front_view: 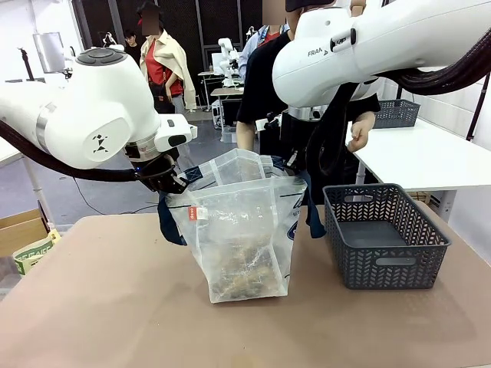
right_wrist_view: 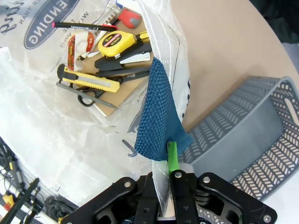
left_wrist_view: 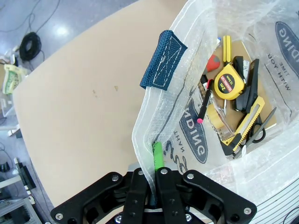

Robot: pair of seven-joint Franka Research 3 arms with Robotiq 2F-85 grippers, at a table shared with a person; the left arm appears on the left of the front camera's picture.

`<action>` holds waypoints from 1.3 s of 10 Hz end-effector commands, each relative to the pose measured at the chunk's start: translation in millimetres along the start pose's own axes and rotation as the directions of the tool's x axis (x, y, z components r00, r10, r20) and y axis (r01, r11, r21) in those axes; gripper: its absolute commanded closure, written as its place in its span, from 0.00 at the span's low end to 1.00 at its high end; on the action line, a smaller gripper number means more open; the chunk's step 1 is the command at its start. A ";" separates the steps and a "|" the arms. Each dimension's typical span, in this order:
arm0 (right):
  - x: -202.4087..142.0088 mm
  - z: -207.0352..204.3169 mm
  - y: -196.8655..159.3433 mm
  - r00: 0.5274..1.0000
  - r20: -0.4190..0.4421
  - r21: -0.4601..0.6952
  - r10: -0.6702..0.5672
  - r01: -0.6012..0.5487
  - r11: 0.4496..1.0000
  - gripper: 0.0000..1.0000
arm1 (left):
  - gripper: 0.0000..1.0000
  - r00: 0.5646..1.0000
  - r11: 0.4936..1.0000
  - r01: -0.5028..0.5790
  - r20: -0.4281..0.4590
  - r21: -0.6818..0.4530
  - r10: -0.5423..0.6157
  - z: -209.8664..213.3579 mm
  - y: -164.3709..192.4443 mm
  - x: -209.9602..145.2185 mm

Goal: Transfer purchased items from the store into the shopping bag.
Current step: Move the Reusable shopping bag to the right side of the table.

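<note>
The shopping bag (front_view: 245,230) stands in the middle of the tabletop (front_view: 92,307). The purchased items (left_wrist_view: 243,125) lie at its bottom, a yellow tape measure (left_wrist_view: 227,80) among them. The left tool (left_wrist_view: 155,156) is clamped on the bag's rim at 10 o'clock. The right tool (right_wrist_view: 169,161) is clamped on the rim beside a navy handle (right_wrist_view: 159,116), at about 2 o'clock. I judge that they hold the mouth open so things can drop in easily. A grey basket (front_view: 383,238) stands at the bag's 3 o'clock.

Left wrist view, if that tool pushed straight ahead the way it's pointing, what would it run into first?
The left tool, shut on the shopping bag, would push straight into that bag's clear wall, then likely the bag's bottom or the tabletop below; depth there is hard to judge.
</note>
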State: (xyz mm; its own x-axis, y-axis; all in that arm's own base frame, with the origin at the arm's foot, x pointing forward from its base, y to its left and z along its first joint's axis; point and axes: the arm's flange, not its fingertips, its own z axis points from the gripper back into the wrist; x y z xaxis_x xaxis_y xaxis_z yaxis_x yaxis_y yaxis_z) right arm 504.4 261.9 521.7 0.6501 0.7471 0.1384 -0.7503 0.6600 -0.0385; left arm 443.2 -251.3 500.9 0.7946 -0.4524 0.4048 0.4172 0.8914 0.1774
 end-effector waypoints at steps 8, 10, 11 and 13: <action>-2.8 1.0 -3.9 1.000 0.003 -0.005 -0.007 0.007 1.000 1.00 | 1.00 1.000 1.000 0.010 -0.004 0.026 -0.010 1.0 6.2 -3.7; -2.8 1.0 -3.9 1.000 0.003 -0.005 -0.007 0.007 1.000 1.00 | 1.00 1.000 1.000 0.010 -0.004 0.026 -0.010 1.0 6.2 -3.7; -2.8 1.0 -3.9 1.000 0.003 -0.005 -0.007 0.007 1.000 1.00 | 1.00 1.000 1.000 0.010 -0.004 0.026 -0.010 1.0 6.2 -3.7; -2.8 1.0 -3.9 1.000 0.003 -0.005 -0.007 0.007 1.000 1.00 | 1.00 1.000 1.000 0.010 -0.004 0.026 -0.010 1.0 6.2 -3.7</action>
State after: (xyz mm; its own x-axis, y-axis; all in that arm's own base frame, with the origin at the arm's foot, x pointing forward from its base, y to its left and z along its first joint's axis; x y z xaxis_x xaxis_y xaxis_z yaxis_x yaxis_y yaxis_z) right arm 504.4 261.8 521.7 0.6501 0.7471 0.1384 -0.7503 0.6600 -0.0385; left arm 443.2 -251.3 500.9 0.7946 -0.4524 0.4048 0.4172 0.8914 0.1774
